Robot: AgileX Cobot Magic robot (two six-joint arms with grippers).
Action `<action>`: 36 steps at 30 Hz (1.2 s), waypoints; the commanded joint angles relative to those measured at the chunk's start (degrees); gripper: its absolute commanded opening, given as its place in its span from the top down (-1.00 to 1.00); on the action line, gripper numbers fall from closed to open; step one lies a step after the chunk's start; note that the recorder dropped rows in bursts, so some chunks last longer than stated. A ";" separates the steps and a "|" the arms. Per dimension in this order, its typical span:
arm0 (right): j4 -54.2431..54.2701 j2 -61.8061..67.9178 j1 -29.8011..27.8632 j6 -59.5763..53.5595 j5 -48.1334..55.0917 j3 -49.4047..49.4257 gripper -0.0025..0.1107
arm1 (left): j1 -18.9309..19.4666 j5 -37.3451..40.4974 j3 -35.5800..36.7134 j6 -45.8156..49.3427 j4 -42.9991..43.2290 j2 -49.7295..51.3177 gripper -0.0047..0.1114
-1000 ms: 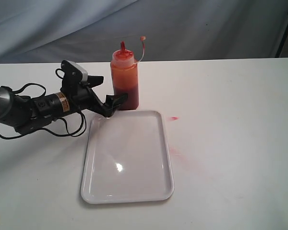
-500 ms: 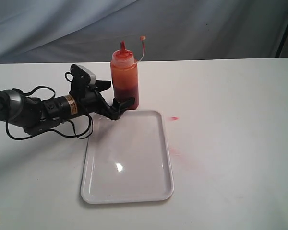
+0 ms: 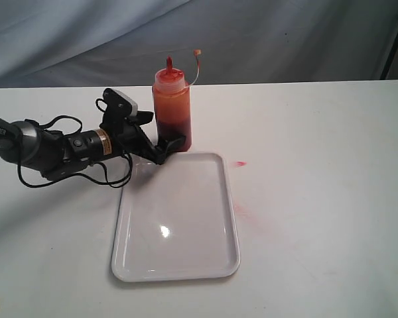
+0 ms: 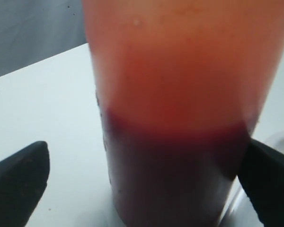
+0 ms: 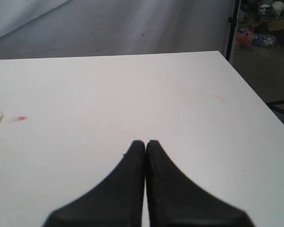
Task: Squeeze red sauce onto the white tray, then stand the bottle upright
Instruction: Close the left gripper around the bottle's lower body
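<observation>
The bottle (image 3: pixel 172 109) stands upright on the table just behind the white tray (image 3: pixel 179 277), its red nozzle up and the small cap hanging on its tether. Dark red sauce (image 3: pixel 175 132) fills its lower part. My left gripper (image 3: pixel 166 128) is open, one finger on each side of the bottle's lower part. In the left wrist view the bottle (image 4: pixel 180 94) fills the frame between the black fingertips (image 4: pixel 19 182); the left gripper (image 4: pixel 144 187) has not closed on it. No sauce shows on the tray. My right gripper (image 5: pixel 146 143) is shut on nothing above bare table.
A small red drop (image 3: pixel 239 163) lies on the table right of the tray, and it shows as the red drop (image 5: pixel 20 118) in the right wrist view. A faint pink smear (image 3: pixel 243 211) sits nearer the front. Grey cloth hangs behind the table.
My left arm has moved right and slightly down towards the bottle, bringing its open fingers from the left of the bottle to either side of its base.
</observation>
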 commanded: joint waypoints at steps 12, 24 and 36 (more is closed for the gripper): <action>0.32 -0.17 0.23 0.05 -0.03 0.21 0.96 | -0.22 0.04 -5.26 -2.27 5.91 3.16 -0.88; 0.32 -0.17 0.23 0.05 -0.03 0.21 0.96 | -0.36 0.04 -6.30 -3.71 5.67 3.25 -0.88; 0.32 -0.17 0.23 0.05 -0.03 0.21 0.96 | -2.94 4.79 -7.65 -4.65 3.95 3.38 -0.88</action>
